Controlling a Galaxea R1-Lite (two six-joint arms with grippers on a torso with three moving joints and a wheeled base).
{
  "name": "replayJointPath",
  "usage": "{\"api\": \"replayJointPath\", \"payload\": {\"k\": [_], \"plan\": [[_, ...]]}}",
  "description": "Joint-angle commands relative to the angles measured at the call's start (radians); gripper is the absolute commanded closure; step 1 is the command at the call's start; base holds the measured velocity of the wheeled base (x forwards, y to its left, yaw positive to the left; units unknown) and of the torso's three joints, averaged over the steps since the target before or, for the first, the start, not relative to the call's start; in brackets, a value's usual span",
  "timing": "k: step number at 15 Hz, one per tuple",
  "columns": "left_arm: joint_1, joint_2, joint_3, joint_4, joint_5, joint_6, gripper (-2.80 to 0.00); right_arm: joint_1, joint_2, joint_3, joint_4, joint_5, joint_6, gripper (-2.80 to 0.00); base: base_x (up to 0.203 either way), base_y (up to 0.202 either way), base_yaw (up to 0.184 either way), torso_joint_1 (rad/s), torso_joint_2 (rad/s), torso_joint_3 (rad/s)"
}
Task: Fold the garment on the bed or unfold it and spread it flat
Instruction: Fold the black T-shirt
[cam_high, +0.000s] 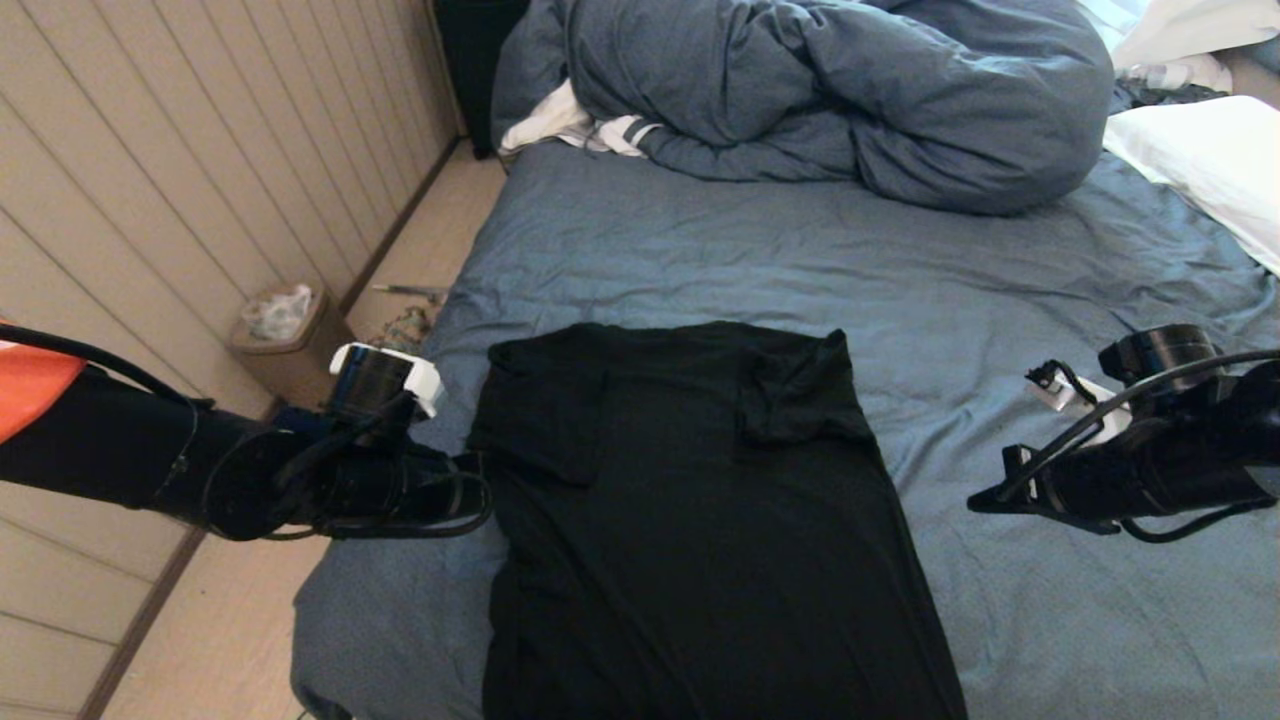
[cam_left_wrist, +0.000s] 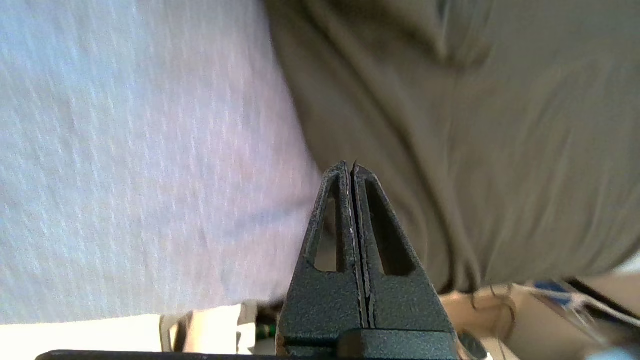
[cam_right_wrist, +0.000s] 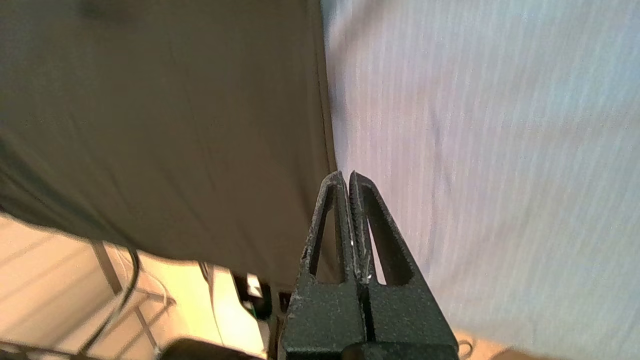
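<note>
The garment (cam_high: 690, 520) is lying plain side up on the near half of the bed (cam_high: 900, 290), a black short-sleeved T-shirt of thin soft fabric with no print showing. It is lying folded into a long panel running from the middle of the head view toward 6 o'clock, where it is passing out of sight at the picture's lower edge. Both sleeves are lying turned in over the body: one at about 10 o'clock of the shirt, the other as a darker flap at about 1 o'clock. The far edge is lying fairly straight, and shallow creases are running down the cloth. The slate-blue sheet is showing wrinkled all around it.

The left gripper (cam_high: 478, 470) is hanging at the garment's 9 o'clock edge, pointing steeply down; its fingers (cam_left_wrist: 345, 210) are pressed together with nothing between them. Whether the tip is touching the fabric is unclear. In the left wrist view the garment (cam_left_wrist: 475, 150) is filling one side and the sheet the other.

The right gripper (cam_high: 985, 498) is hanging at 3 o'clock of the garment, clearly apart from its edge, over bare sheet, also pointing steeply down. Its fingers (cam_right_wrist: 360, 220) are likewise pressed together on nothing, with the garment (cam_right_wrist: 160, 125) edge just beyond the tips.
</note>
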Motion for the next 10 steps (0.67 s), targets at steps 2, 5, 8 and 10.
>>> {"api": "replayJointPath", "payload": {"k": [2,5,8,10], "plan": [[0.001,-0.019,0.071,-0.047,-0.012,-0.004,0.0,-0.007,-0.065,0.103,-0.025,0.017,-0.032,0.0,0.0,0.0,0.0,0.0,0.0,0.0],[0.001,0.021,0.081,-0.107,-0.005,-0.005,0.0,-0.01,-0.08,0.157,-0.028,0.079,-0.09,0.0,0.0,0.0,0.0,0.0,0.0,0.0],[-0.013,0.021,0.129,-0.148,-0.006,0.002,0.0,-0.018,-0.081,0.184,-0.028,0.089,-0.096,0.0,0.0,0.0,0.0,0.0,0.0,0.0],[-0.031,0.025,0.127,-0.158,-0.008,-0.003,0.0,-0.014,-0.084,0.191,-0.027,0.089,-0.096,0.0,0.0,0.0,0.0,0.0,0.0,0.0]]}}
